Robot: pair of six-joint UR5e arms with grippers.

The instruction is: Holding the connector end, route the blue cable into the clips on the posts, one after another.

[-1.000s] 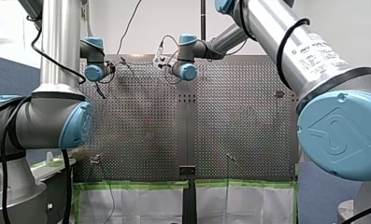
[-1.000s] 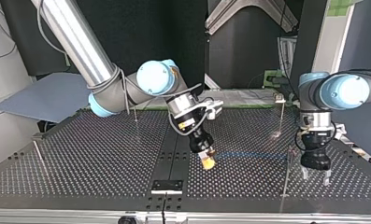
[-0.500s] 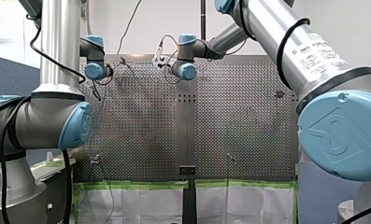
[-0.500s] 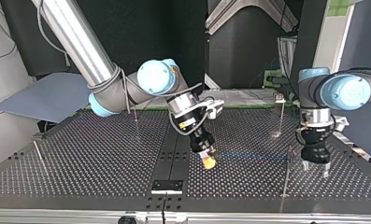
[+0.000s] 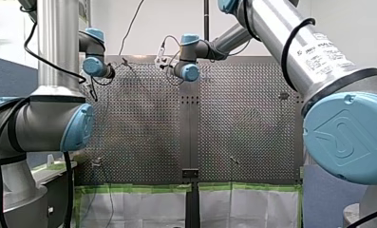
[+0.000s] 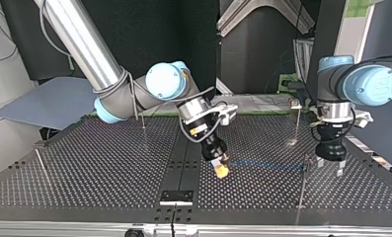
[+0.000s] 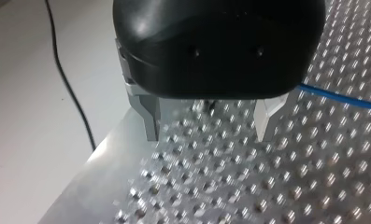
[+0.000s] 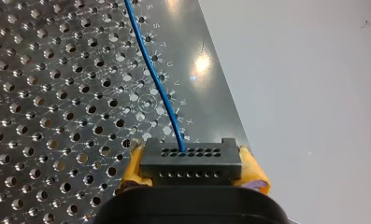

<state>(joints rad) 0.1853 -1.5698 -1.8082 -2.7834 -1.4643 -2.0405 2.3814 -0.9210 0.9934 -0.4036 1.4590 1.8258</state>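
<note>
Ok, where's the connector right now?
The connector is clamped in my right tool, near the top view's middle, right of the table's dark centre strip; its blue cable runs toward a post.

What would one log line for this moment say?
right arm's fingers: shut on connector | blue cable: trails from connector across table | left arm's fingers: open, empty, over table

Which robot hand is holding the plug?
My right hand, with yellow pads, grips the grey plug on the blue cable. My left hand is open and empty.
</note>
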